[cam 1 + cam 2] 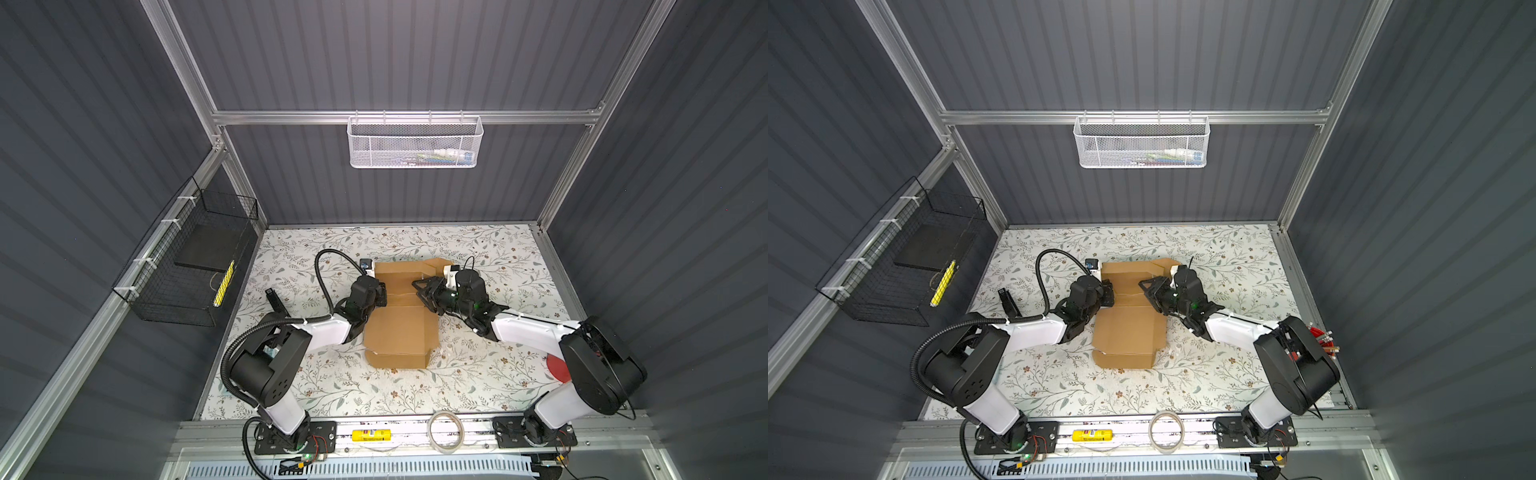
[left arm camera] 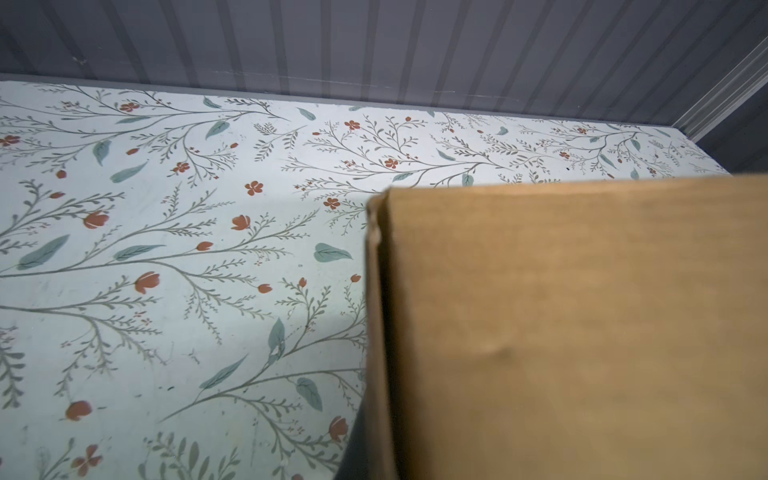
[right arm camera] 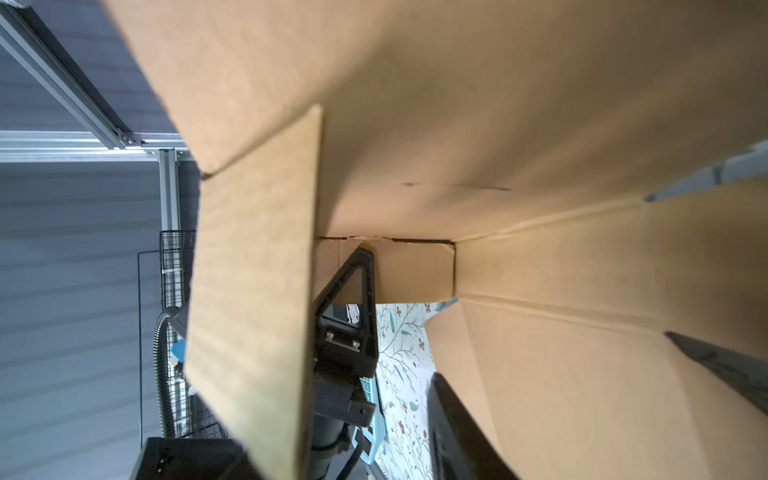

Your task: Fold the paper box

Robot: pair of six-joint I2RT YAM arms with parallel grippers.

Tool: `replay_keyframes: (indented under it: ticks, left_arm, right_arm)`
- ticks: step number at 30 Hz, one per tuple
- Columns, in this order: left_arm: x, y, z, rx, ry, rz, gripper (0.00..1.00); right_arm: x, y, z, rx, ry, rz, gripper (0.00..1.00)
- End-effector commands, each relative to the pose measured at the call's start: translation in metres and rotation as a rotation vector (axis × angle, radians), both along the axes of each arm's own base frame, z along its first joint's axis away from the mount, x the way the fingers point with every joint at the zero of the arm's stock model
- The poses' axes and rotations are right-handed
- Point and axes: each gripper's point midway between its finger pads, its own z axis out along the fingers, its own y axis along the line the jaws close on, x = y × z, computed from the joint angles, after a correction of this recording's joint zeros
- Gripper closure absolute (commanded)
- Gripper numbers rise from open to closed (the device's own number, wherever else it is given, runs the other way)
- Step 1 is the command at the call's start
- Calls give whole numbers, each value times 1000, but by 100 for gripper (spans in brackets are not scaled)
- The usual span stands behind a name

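No text is legible anywhere (the yellow object (image 1: 372,434) on the front rail (image 1: 407,433) bears only blurred print)

Brown paper box (image 1: 399,332), white floral-print table (image 1: 478,374), white mesh basket (image 1: 382,149), half-hidden object (image 1: 556,368) apparently red

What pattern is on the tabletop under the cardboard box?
Pale tabletop printed with grey-green twigs, teal leaves, small red flowers; clearest in left wrist view.

white arm links (image 1: 328,332), black joints (image 1: 266,365), corrugated black cable (image 1: 321,270).
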Motion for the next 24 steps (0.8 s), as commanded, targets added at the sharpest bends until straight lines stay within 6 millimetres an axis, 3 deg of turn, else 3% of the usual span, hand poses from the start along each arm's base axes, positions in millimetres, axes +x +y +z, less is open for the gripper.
replay_keyframes:
  ticks: [1,8,12,18,24]
  left_arm:
    - [-4,13,6,54,-26,30,100]
    - [-10,23,3,99,-34,44,100]
    - [-14,30,0,128,-34,55,100]
    - [-16,34,-4,160,-30,60,100]
    - [-17,34,-10,187,-11,47,100]
  right_arm:
    - [-13,-2,9,-93,-71,72,53]
    - [-26,-6,44,-276,-231,181,53]
    - [-27,-6,54,-351,-298,231,56]
    - [-13,3,70,-406,-377,271,60]
    - [8,33,75,-444,-428,330,63]
